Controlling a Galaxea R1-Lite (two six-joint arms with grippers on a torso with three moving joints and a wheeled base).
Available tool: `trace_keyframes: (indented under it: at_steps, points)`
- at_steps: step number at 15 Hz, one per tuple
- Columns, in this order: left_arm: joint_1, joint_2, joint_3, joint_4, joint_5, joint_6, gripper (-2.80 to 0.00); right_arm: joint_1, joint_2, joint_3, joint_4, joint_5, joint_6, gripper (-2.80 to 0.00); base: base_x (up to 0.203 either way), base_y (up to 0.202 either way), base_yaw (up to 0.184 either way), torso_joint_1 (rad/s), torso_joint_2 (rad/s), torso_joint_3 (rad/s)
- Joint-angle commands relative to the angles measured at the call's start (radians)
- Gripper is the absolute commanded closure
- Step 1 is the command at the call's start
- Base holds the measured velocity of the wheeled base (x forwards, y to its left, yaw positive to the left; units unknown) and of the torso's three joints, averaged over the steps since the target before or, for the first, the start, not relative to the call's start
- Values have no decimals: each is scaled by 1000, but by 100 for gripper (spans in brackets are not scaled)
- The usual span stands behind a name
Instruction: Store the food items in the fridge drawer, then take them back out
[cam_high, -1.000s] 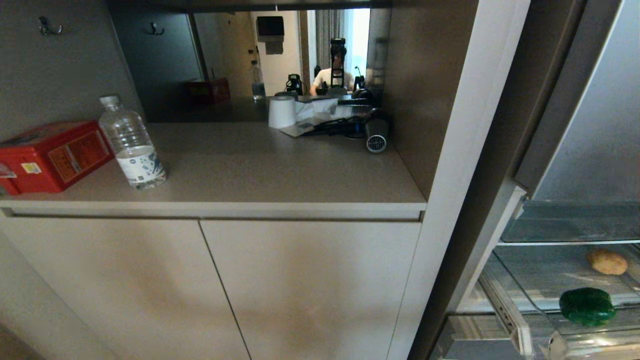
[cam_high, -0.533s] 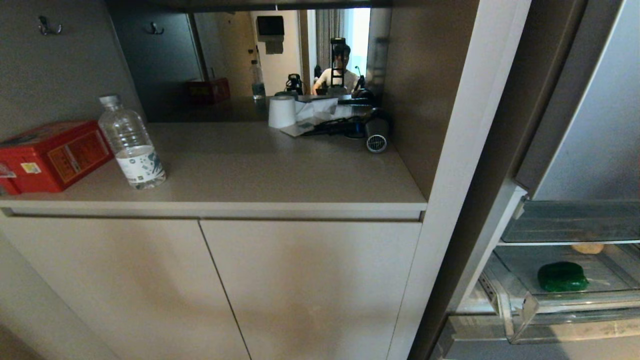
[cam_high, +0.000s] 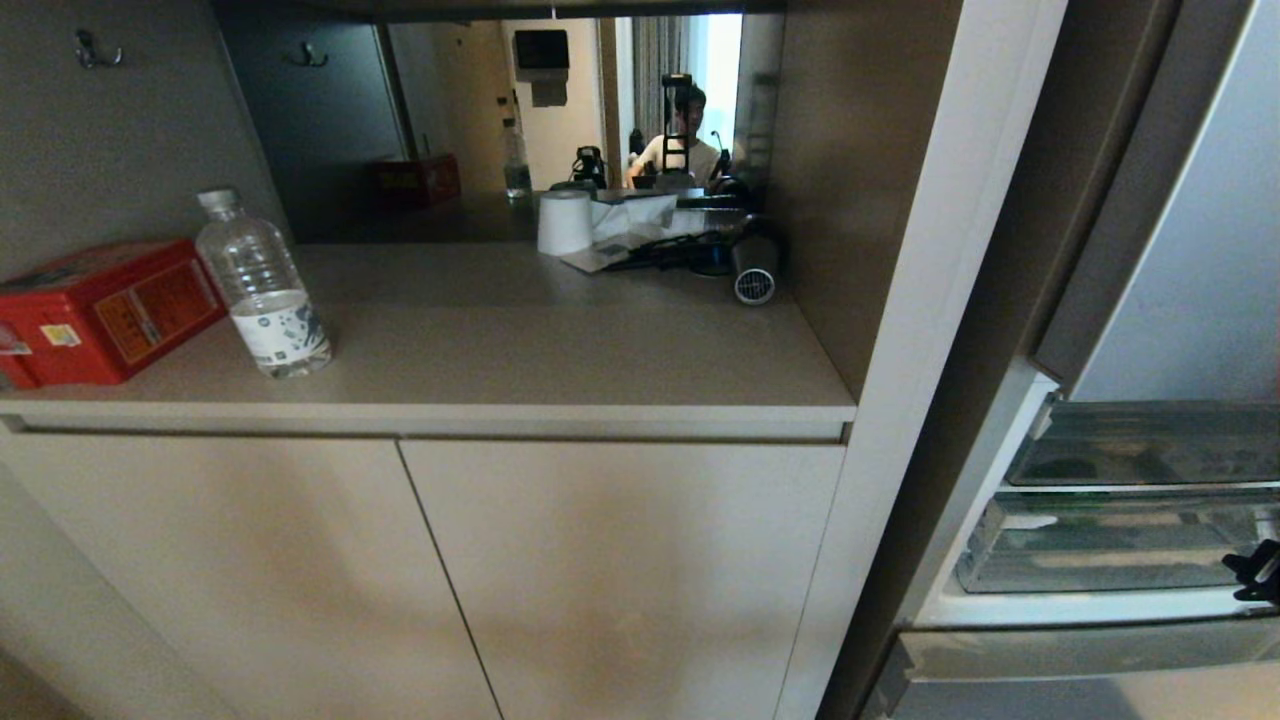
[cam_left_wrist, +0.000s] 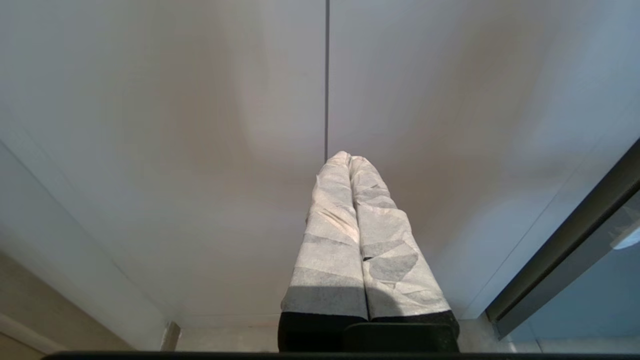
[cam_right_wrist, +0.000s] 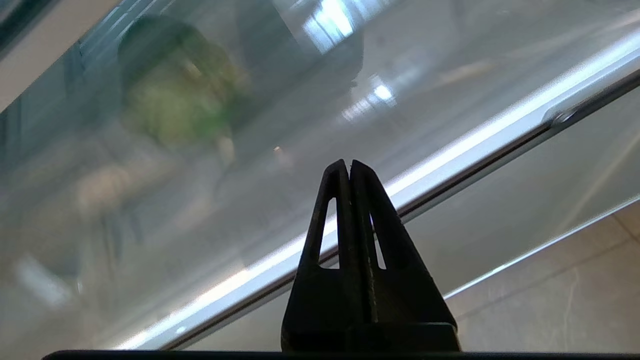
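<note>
Lying pushed in nearly flush with the fridge, the fridge drawer runs its long axis across the opening, clear front facing outward. Behind that clear wall, in the right wrist view, sits a blurred green shape, probably the bell pepper; its stem direction cannot be made out. The right end effector is pressed together at the drawer's front. The left end effector, pressed together, faces the cabinet doors.

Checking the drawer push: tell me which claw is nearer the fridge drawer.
Right. The right claw, shut, points at the fridge drawer front. The left claw, shut, faces the cabinet doors, off to the drawer's side.
</note>
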Motion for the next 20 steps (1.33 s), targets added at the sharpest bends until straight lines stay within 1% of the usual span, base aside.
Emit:
trace_keyframes:
  at_steps: [1,4,7,12,13,15,16,17,20]
  points:
    - [-1,0,0,1,0,0,0,9,17,26,-32,7,2,0,0,0,0,0,0,0]
    - [1,0,0,1,0,0,0,8,-33,140,-108,38,1,0,0,0,0,0,0,0]
    - [0,0,0,1,0,0,0,4,-153,257,-172,44,2,0,0,0,0,0,0,0]
    - [0,0,0,1,0,0,0,-1,-540,439,-185,42,-6,0,0,0,0,0,0,0]
    - [1,0,0,1,0,1,0,0,-612,498,-185,41,-15,0,0,0,0,0,0,0]
    - [0,0,0,1,0,0,0,3,-697,620,-185,40,-78,0,0,0,0,0,0,0]
    - [1,0,0,1,0,0,0,3,-725,652,-186,40,-103,0,0,0,0,0,0,0]
    - [1,0,0,-1,0,0,0,3,-746,670,-186,38,-111,0,0,0,0,0,0,0]
    - [-1,0,0,1,0,0,0,7,-787,719,-186,42,-116,0,0,0,0,0,0,0]
